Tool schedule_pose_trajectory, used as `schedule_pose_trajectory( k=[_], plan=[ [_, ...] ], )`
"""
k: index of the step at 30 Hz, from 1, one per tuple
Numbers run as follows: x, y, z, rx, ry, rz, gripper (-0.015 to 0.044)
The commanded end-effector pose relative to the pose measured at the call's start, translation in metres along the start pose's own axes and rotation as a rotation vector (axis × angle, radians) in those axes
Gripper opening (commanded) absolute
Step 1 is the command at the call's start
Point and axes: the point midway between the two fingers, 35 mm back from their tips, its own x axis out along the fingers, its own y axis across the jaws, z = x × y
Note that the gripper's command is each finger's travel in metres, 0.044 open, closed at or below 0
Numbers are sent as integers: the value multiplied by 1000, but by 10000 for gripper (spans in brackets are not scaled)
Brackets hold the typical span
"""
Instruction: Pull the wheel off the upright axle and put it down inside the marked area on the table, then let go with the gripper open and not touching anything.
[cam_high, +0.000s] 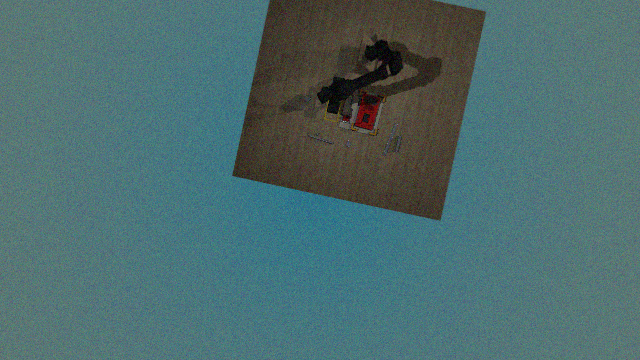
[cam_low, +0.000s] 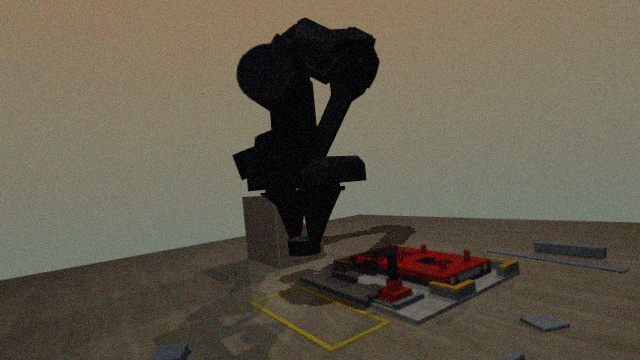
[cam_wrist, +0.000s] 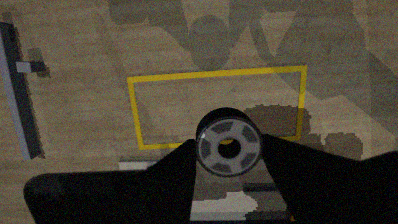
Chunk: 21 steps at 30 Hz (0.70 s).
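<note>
The gripper (cam_wrist: 229, 150) is clamping the wheel (cam_wrist: 229, 146) between its two dark fingers, one pressing on each side of the black tyre, so that the grey hub with its spokes and round centre hole is facing straight up into the wrist camera. The wheel is hanging in the air, off the axle (cam_low: 392, 264), which is standing bare and upright on a small red base at the near edge of the red and grey board (cam_low: 440, 287). From the wrist view the wheel is sitting over the near edge of the yellow outlined rectangle (cam_wrist: 216, 75) painted on the wooden table (cam_wrist: 75, 115), toward its right-hand corner, and a blotchy shadow is lying inside that corner just beside the wheel. From the side, the black arm (cam_low: 300, 135) is folding tall above the table with the gripper (cam_low: 304, 239) pointing down, and the wheel (cam_low: 303, 245) is showing only as a dark lump at the fingertips, above the table behind the yellow outline (cam_low: 320, 320). A tan wedge-shaped block (cam_low: 262, 230) is standing just behind the gripper. Loose grey bars (cam_low: 569, 249) and small grey tiles (cam_low: 544, 321) are lying scattered on the table well apart from the board. In the high overhead view the arm (cam_high: 357, 82) is stretching across the table toward the board (cam_high: 367, 115), too small to make out the wheel.
</note>
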Motion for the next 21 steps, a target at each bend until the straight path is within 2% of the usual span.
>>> schedule_pose_trajectory(
  k=[1, 9, 16, 21],
  plan=[
    [24, 0, 0, 6, 7, -2, 0],
    [76, -2, -2, 5, 11, -2, 0],
    [80, -2, -3, 5, 12, -2, 0],
    [76, -2, -3, 1, 9, -7, 131]
  ],
)
